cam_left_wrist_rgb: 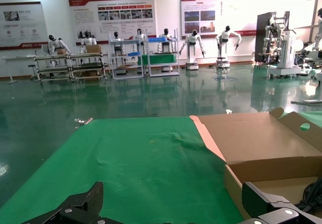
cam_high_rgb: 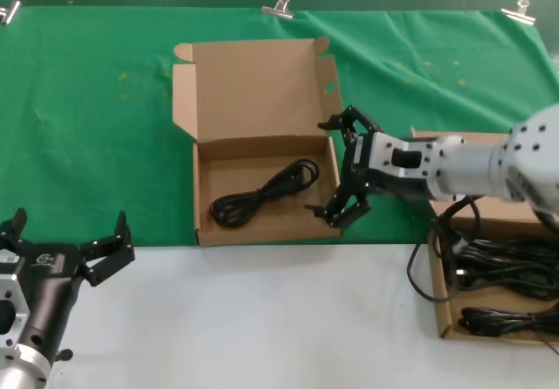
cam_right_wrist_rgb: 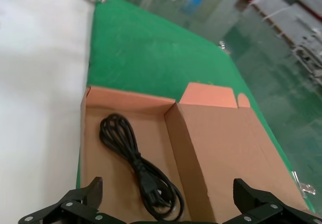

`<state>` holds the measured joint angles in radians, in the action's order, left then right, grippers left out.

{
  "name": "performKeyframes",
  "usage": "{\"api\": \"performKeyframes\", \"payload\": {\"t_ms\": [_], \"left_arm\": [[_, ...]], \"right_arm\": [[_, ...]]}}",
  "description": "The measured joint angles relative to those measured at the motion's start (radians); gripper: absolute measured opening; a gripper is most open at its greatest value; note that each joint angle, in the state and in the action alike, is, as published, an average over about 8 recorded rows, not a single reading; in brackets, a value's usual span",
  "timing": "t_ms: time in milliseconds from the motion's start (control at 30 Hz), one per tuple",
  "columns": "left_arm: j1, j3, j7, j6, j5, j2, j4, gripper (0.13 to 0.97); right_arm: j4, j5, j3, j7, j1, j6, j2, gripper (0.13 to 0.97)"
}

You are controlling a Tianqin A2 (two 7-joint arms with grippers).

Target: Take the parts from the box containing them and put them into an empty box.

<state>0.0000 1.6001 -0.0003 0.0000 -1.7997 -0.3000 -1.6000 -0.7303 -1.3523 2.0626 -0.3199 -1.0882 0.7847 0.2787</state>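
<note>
The box with the tall lid and wide slotted side flaps (cam_high_rgb: pixel 199 198) stands open on the green cloth. One coiled black cable (cam_high_rgb: pixel 262 195) lies in it. My right gripper (cam_high_rgb: pixel 331 171) is open and empty, over that box's right wall. In the right wrist view the cable (cam_right_wrist_rgb: pixel 136 158) lies just ahead of the open gripper (cam_right_wrist_rgb: pixel 167 196), beside the lid (cam_right_wrist_rgb: pixel 226 148). The box with the parts (cam_high_rgb: pixel 439 306) is at the lower right, with several black cables (cam_high_rgb: pixel 511 262) in it. My left gripper (cam_high_rgb: pixel 70 232) is open and empty at the lower left over the white table.
The green cloth (cam_high_rgb: pixel 96 118) is clipped down at the far edge (cam_high_rgb: pixel 278 6). The white table (cam_high_rgb: pixel 262 319) runs along the front. The left wrist view shows my open left gripper (cam_left_wrist_rgb: pixel 172 200), the cloth, and the slotted-flap box's lid (cam_left_wrist_rgb: pixel 261 143).
</note>
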Motion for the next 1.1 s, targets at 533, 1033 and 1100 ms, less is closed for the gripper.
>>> {"api": "performKeyframes", "payload": {"t_ms": [533, 1033, 1100], "left_arm": [[0.000, 0.000, 0.000, 0.000, 0.000, 0.000, 0.000, 0.966], [0.000, 0.000, 0.000, 0.000, 0.000, 0.000, 0.000, 0.966], [0.000, 0.000, 0.000, 0.000, 0.000, 0.000, 0.000, 0.966]], "right_arm": [[-0.215, -0.111, -0.114, 0.079, 0.269, -0.194, 0.005, 0.955], [-0.418, -0.215, -0.222, 0.154, 0.523, -0.377, 0.010, 0.966], [-0.445, -0.229, -0.237, 0.164, 0.557, -0.402, 0.011, 0.966]]}}
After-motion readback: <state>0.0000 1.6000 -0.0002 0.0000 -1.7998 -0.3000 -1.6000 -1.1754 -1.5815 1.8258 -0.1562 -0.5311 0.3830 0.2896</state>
